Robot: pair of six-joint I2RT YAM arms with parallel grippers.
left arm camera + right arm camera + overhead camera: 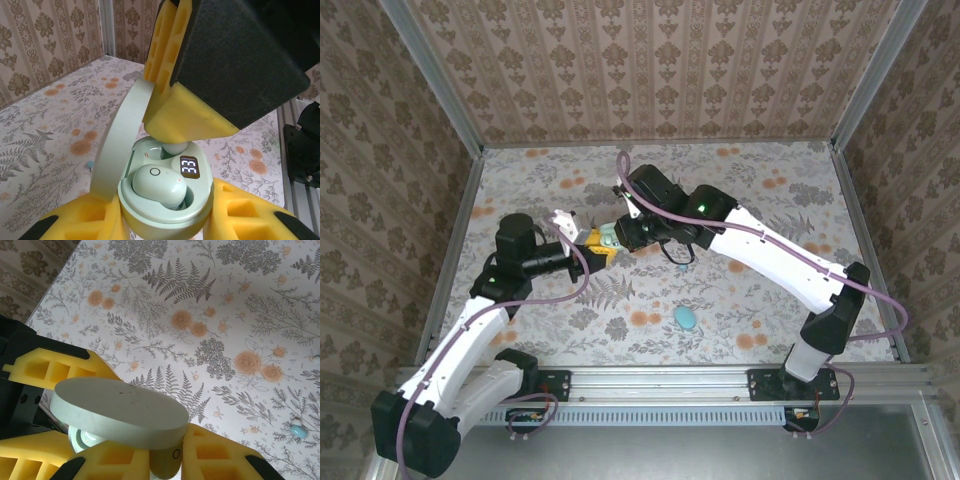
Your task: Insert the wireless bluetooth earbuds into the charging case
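Because the left end effector (165,227) clamps the open case (205,196) steady, the right end effector (162,456) pinches an earbud (173,147) at its free socket (152,151).

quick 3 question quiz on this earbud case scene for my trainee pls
1. True or false: the lid of the charging case is closed.
2. What holds the case up? A) the table B) the left gripper C) a tray
3. How many earbuds already sit in the case?

Key:
1. False, the lid stands open.
2. B, it clamps the case by its sides.
3. One: the seated earbud. The second earbud is pinched in the right gripper at the other slot.
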